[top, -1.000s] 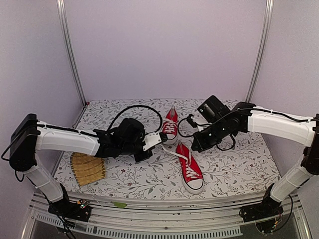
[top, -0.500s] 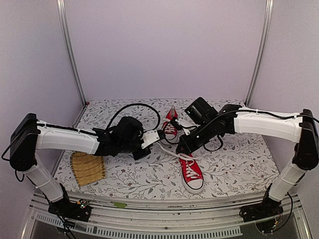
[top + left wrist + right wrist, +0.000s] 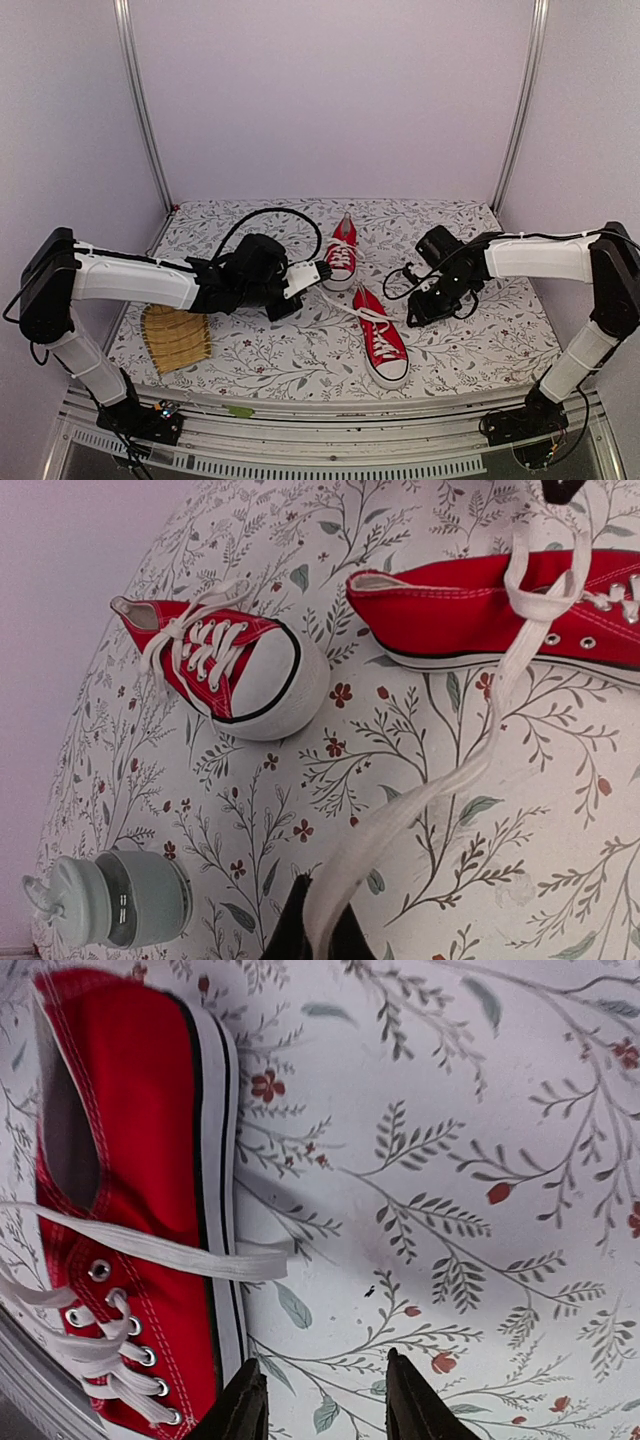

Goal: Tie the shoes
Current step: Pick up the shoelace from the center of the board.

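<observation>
Lab test cell — plain walls, metal frame.

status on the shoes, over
Left gripper shut on lace of near shoe, stretched. Right gripper open, empty, beside that shoe. No bow on near shoe yet. Nothing in the way.

reaches in from the near left corner with the left arm, upper link rising to a bend at the left edge, white forearm laid almost level, black wrist turned toward the middle. pinches the left gripper shut, 2 dark fingertips pressed together on a white lace. stretches in from the near right corner with the right arm, upper link rising to a bend at the right edge, forearm level, wrist bent down and to the left. holds the right gripper parted, 2 fingers standing apart with nothing between them.
</observation>
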Tool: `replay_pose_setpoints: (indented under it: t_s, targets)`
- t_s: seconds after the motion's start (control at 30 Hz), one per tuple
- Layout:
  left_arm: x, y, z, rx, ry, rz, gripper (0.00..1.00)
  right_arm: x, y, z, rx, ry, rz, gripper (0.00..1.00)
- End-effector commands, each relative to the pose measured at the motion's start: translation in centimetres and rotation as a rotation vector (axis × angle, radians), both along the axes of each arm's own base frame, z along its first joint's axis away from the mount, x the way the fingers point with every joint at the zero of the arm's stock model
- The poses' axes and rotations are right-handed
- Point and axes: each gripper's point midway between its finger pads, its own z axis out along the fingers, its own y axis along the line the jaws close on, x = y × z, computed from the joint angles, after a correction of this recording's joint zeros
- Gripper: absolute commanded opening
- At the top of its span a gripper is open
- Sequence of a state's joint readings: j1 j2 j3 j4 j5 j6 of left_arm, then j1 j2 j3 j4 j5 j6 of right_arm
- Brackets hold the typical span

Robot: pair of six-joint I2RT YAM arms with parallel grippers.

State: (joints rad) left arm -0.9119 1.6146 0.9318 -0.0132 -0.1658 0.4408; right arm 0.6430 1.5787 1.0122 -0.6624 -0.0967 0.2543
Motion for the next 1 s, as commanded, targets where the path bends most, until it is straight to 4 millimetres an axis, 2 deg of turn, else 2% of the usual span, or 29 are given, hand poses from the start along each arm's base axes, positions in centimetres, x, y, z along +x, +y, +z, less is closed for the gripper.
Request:
replay_pose_setpoints:
  t_s: [0.0, 0.37, 0.8, 0.9, 0.97]
  targets:
    - [0.1, 0.2, -0.3, 0.000, 0.004, -0.002, 0.00, -1.5, 1.7, -2.5, 0.052, 0.073, 0.122, 0.44]
    - [0.1, 0.2, -0.3, 0.003, 0.004, -0.005, 0.00, 0.3, 4.0, -5.0, 0.089, 0.026, 0.186, 0.49]
    - [0.1, 0.1, -0.6, 0.011, 0.005, -0.011, 0.00, 3.0, 6.9, -4.0, 0.184, -0.085, 0.228, 0.48]
    - [0.1, 0.1, -0.8, 0.015, 0.008, -0.013, 0.00, 3.1, 7.3, -4.6, 0.194, -0.087, 0.244, 0.42]
    - [0.0, 0.1, -1.2, 0.024, 0.014, -0.015, 0.00, 3.3, 7.2, -4.9, 0.180, -0.091, 0.237, 0.28]
